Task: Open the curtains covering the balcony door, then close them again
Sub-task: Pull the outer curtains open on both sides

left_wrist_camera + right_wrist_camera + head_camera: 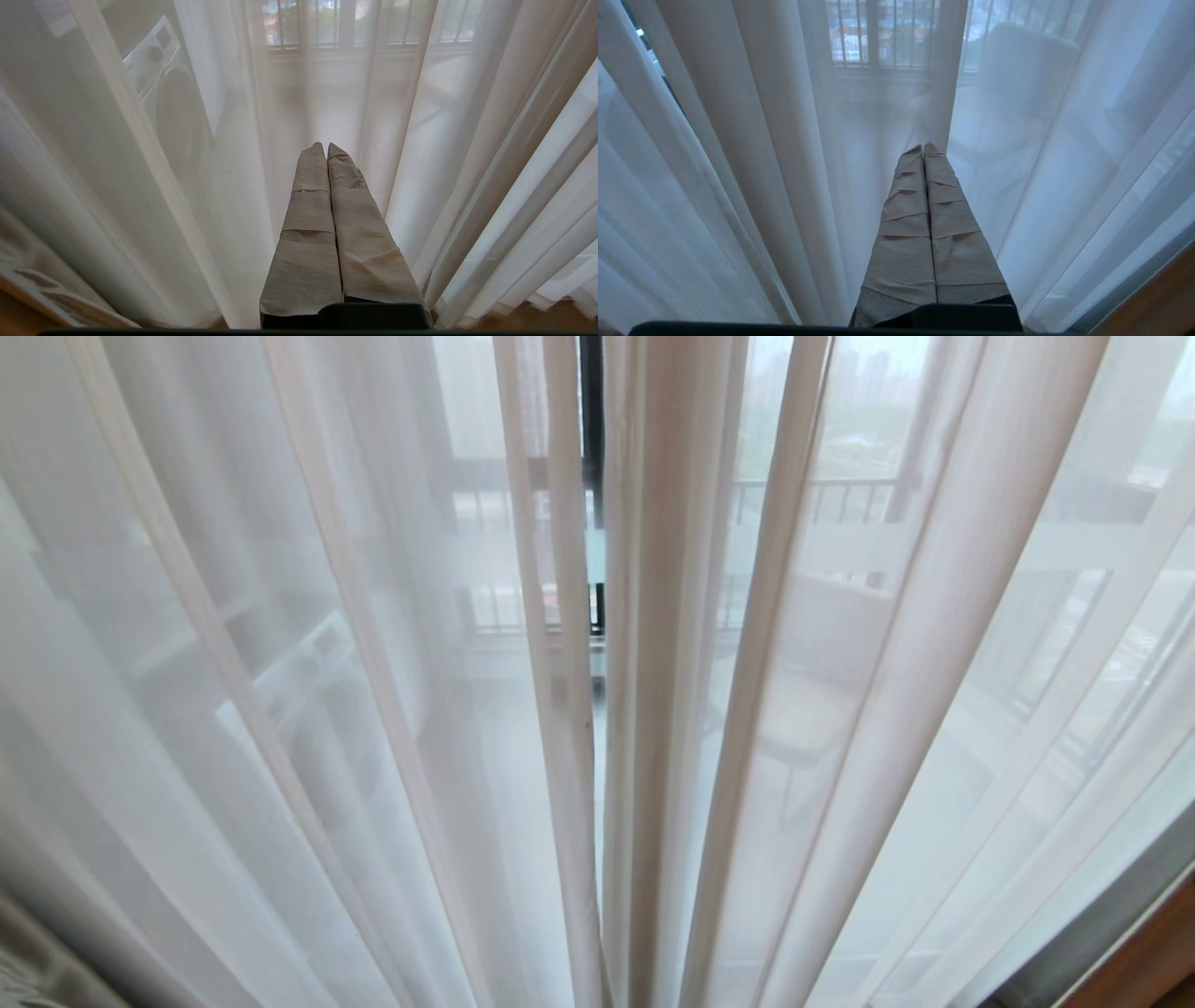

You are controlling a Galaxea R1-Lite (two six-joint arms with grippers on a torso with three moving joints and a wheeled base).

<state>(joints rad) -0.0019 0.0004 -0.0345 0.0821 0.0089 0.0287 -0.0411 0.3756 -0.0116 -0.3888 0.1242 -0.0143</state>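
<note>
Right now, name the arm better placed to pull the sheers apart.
Probably right: the right gripper, shut and empty, has its tips at a sheer fold. The left gripper, also shut, points between folds.

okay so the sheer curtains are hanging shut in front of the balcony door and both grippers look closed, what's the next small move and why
Probably open the right gripper and ease it to the sheer curtains' inner edge. The sheers hang drawn with only a thin gap at the middle, where the balcony door's black frame shows. Both grippers are shut on nothing, the left gripper too, so neither holds fabric. Which arm leads is a guess.
</note>
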